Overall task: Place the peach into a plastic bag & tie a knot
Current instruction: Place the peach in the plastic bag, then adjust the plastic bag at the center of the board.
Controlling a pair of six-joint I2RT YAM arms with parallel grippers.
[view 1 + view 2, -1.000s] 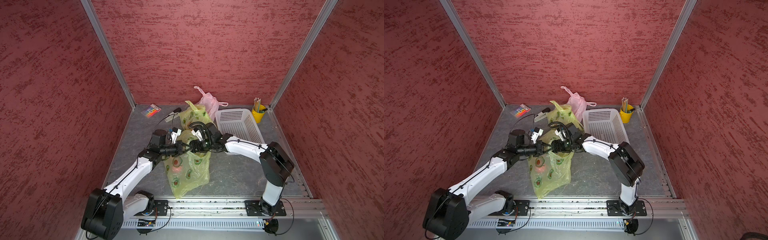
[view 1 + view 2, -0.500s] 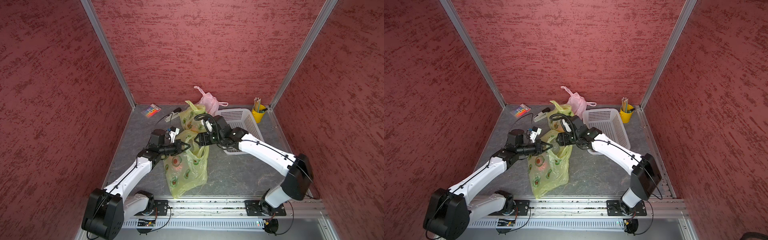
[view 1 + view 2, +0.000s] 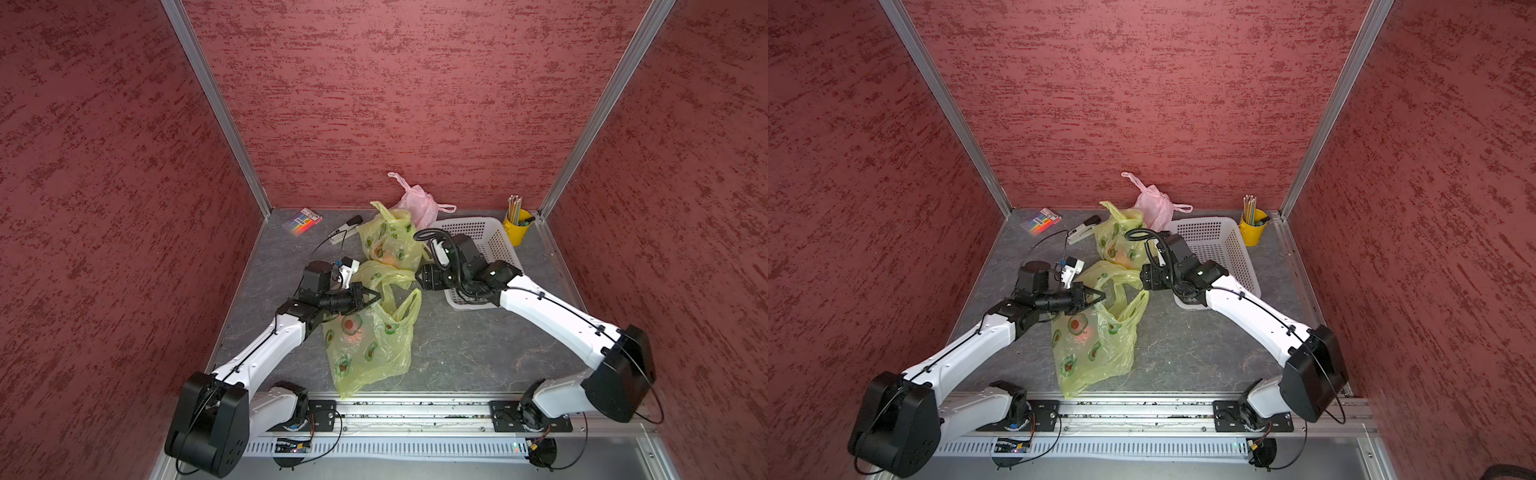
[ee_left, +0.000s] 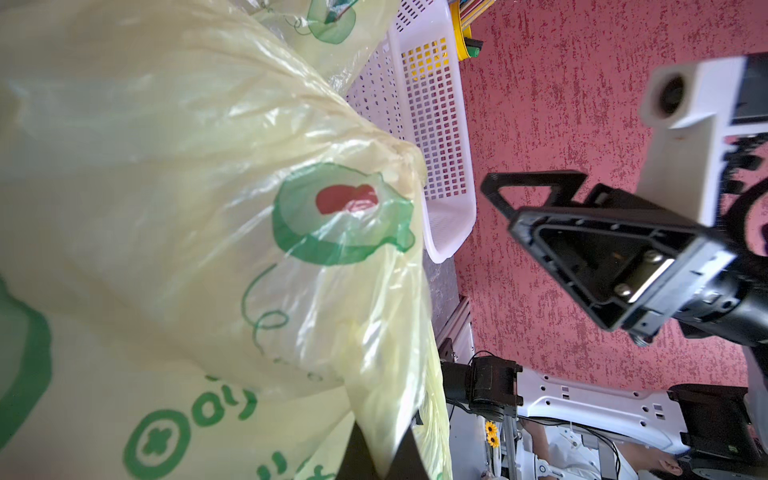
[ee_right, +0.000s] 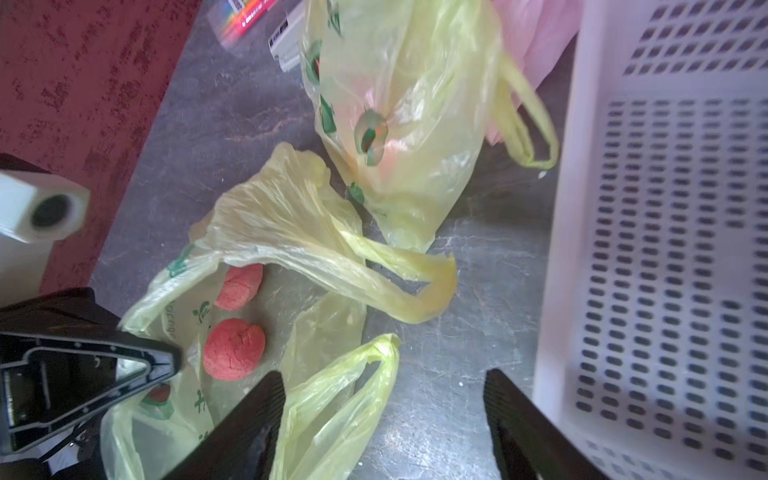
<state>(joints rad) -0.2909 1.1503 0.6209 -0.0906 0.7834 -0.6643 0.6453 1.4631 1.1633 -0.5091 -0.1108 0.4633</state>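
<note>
the yellow-green bag (image 3: 370, 340) lies slumped on the worktop (image 3: 457, 353) with its mouth toward the back. the peach (image 5: 234, 348) sits inside it, just past the rim. another pink lump (image 5: 241, 286) shows beside it, and i cannot tell whether it is a second fruit. the left end effector (image 3: 368, 297) is closed, pinching the bag's rim. the right end effector (image 5: 382, 415) hangs wide open and empty above one loose handle (image 5: 324, 407).

the worry, as i see it: the film is thin and slack, so a one-sided pull could tip the mouth down and roll the peach out. the film could also slip from that small pinch. the other handle (image 5: 440, 286) lies twisted on the worktop, so the open end effector may catch a single layer or miss it, leaving a loose knot.

the white basket (image 3: 478, 237) stands right beside the right arm and crowds its swing. a second yellow bag (image 3: 388, 245) lies just behind, near enough to be grabbed by mistake. a pink bag (image 3: 417, 203), pencil cup (image 3: 515, 232), stapler (image 3: 345, 228) and coloured pack (image 3: 302, 220) sit at the back, apart from the work.
</note>
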